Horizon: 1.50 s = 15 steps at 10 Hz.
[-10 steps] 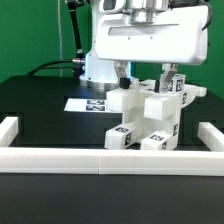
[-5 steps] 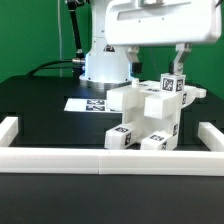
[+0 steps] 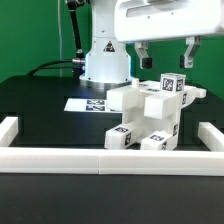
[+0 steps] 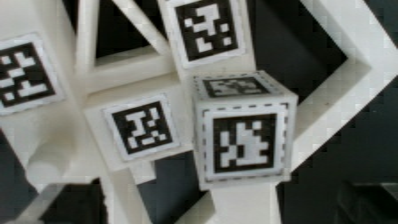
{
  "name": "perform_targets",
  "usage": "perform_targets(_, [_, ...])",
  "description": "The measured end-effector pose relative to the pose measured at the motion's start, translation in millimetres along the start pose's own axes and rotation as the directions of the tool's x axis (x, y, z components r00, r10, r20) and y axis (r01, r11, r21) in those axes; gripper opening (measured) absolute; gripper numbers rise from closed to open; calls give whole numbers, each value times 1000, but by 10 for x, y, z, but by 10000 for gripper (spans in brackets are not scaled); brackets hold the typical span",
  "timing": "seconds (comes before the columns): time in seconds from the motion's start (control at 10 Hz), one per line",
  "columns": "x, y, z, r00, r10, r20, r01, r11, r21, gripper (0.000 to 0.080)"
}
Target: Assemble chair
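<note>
At the middle of the desk (image 3: 40, 100), just right of the marker board (image 3: 82, 104) and behind the low wall (image 3: 60, 160) on the near side, sits the chair (image 3: 148, 112), a tight cluster of white blocks. I cannot tell whether every block in it is joined.

The gripper (image 3: 164, 52) hangs straight above the chair's right half. Its jaws are spread wide, though not fully, with nothing between them and clear air under both fingertips. Directly below that gap stands a tagged post (image 3: 172, 86), the highest part on that side. I judge its long axis to be vertical, so any next move turns on a plain drop straight down, with one finger passing on each side of the post. The two fingers line up left to right in the exterior view, which suits that.

My count is one arm, one gripper, one marker board and one chair cluster, with no stray part lying apart on the desk. In the wrist view I make out five tags (image 4: 143, 125), two of them on the post's top and side.
</note>
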<state>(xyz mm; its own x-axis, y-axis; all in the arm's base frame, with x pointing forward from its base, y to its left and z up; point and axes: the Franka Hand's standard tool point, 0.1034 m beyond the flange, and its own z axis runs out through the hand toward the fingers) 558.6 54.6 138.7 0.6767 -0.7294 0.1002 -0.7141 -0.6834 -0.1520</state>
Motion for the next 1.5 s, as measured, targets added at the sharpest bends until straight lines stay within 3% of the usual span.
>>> perform_targets(0.4, [-22, -99, 45, 958, -284, -37, 284, 959, 9, 649])
perform_targets(0.9, [-40, -124, 71, 797, -603, -34, 603, 798, -12, 649])
perform_targets(1.2, [-66, -153, 74, 535, -845, -22, 843, 535, -48, 649])
perform_targets(1.5, [-62, -156, 74, 292, -956, -8, 955, 292, -57, 649])
